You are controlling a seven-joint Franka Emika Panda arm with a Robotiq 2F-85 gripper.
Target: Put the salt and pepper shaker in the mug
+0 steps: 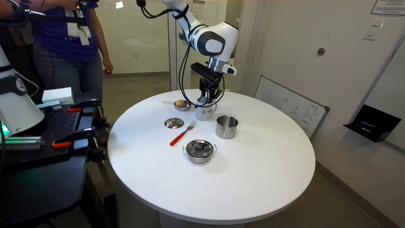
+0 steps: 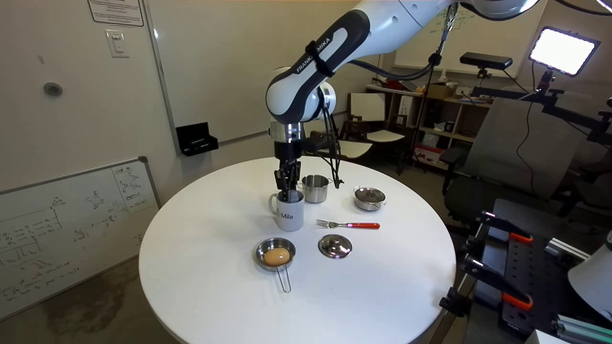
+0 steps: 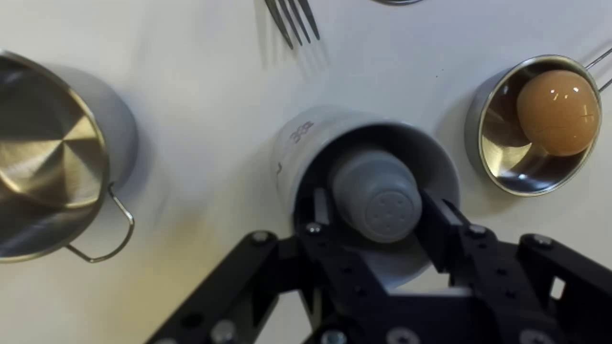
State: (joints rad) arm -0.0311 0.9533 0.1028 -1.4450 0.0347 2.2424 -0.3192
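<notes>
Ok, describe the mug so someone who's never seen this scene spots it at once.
On the round white table, follow the gripper down to the mug. The red-handled fork lies beside it, tines toward it. The mug is white, lettered "Mila", with a side handle, while its neighbours, the open pot and the pan holding an egg, are shiny metal.

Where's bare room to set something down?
In an exterior view, the table is bare between the lidded pot and near edge, and right of the open pot. Crowded around the mug: pan, lid, fork, open pot, pincer.
</notes>
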